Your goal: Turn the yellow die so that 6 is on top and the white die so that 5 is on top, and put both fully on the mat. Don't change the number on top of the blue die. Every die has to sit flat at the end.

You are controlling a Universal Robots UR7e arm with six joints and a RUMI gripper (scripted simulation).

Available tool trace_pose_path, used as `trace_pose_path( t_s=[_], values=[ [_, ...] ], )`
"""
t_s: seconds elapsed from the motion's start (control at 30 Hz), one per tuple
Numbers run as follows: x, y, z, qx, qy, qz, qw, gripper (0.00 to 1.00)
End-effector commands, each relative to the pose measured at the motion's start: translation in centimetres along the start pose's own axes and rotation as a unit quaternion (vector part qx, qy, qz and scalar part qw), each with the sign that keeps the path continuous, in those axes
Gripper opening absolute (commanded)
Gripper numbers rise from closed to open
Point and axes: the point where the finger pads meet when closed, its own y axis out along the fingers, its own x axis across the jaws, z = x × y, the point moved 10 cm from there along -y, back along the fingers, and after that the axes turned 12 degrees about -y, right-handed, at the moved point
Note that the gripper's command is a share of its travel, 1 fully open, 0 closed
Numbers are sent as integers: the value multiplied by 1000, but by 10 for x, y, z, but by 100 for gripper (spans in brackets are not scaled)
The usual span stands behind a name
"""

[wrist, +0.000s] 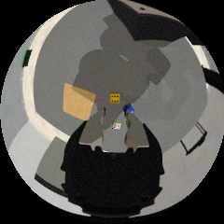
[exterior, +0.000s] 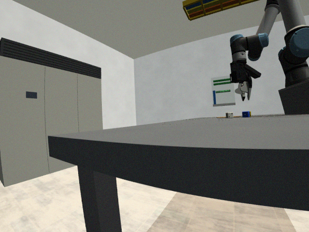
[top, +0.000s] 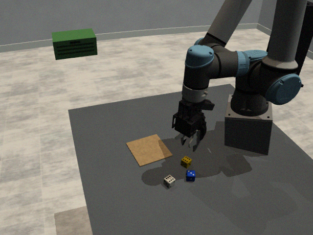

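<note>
The tool (top: pixel 189 146) (exterior: pixel 245 99) (wrist: pixel 115 108) hangs above the desk (top: pixel 113 197) (exterior: pixel 174 132) (wrist: pixel 56 61) with its fingers partly drawn together, a gap left between them and nothing held in it. Nearest below it in the top view lies the yellow die (top: pixel 186 161) (exterior: pixel 250 114) (wrist: pixel 115 98), flat on the desk, just beside the mat but off it; its upper face reads as 6, so its number looks right already and only the move onto the mat seems left. The blue die (top: pixel 190 175) (exterior: pixel 245 114) (wrist: pixel 130 108) sits close to the yellow one, also flat; its top pips are too small to read surely, and that face has to be kept. Farther out is the white die (top: pixel 169 180) (exterior: pixel 229 115) (wrist: pixel 117 125), flat, off the mat, with what looks like 6 uppermost, so it likely needs both a quarter turn to bring up 5 and a move. The tan square mat (top: pixel 146 149) (exterior: pixel 219 117) (wrist: pixel 78 102) bears no die. Neither placement is done, then, and the close-set yellow and blue dice call for a careful grasp.
</note>
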Motion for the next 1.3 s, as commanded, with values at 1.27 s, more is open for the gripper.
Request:
trace_pose_path(
  t_s=[1.27],
  values=[
    [0, 9, 0, -1, -6, 0, 1000, 28]
  ],
)
